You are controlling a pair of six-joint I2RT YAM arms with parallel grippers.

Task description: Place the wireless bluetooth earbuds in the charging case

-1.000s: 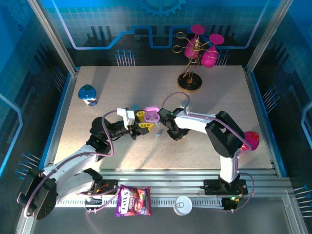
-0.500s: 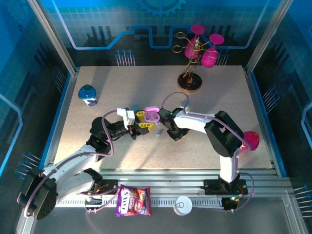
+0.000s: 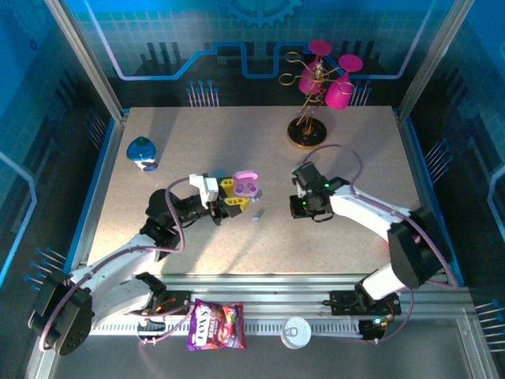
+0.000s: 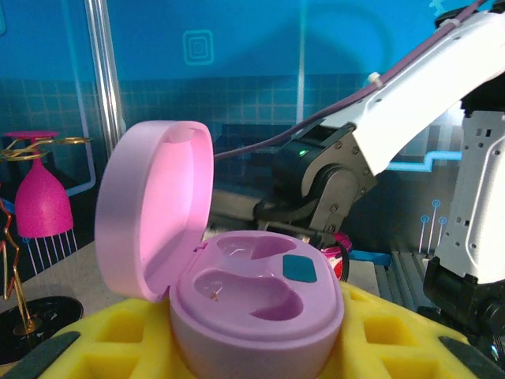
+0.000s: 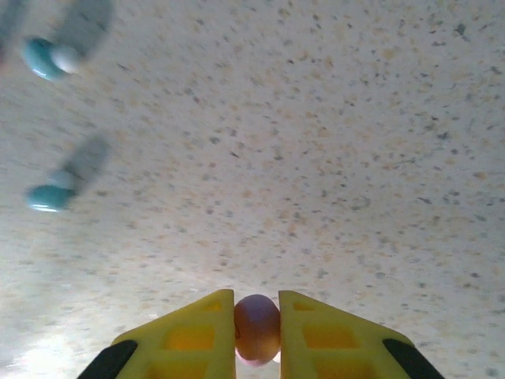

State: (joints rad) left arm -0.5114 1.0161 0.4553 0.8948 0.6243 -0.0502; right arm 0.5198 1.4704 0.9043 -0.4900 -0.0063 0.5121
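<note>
Earbuds first: your right wrist camera shows one pink-purple earbud (image 5: 257, 328) pinched between the yellow fingers of the right gripper (image 5: 256, 304). The jaws are nearly closed on it, over the speckled table (image 5: 355, 118). That same view shows two light blue earbuds (image 5: 47, 57) lying on the table at the upper left, apart from each other. From overhead they are little more than a blue speck near the case, on the side toward the arm bases. Your left wrist camera gives what the overhead cannot. The pink charging case (image 4: 256, 304) sits upright in the left gripper (image 3: 235, 193), whose yellow jaws are closed narrowly against the base on both sides. Its lid (image 4: 154, 209) is hinged back to the left, and two moulded wells face up with a small teal patch (image 4: 300, 268) beside them. Behind the case you see the right arm (image 4: 371, 134). Compared with a second ago, the right gripper has drawn back to the right. It was just beside the case and now stands well apart from it, with table between. The case and the left gripper have not moved. Around the workspace are a blue rounded object (image 3: 142, 151) at the far left and a gold stand with magenta cups (image 3: 316, 87) at the back. A snack packet (image 3: 215, 325) and a white round lid (image 3: 298, 332) lie on the rail by the arm bases.
</note>
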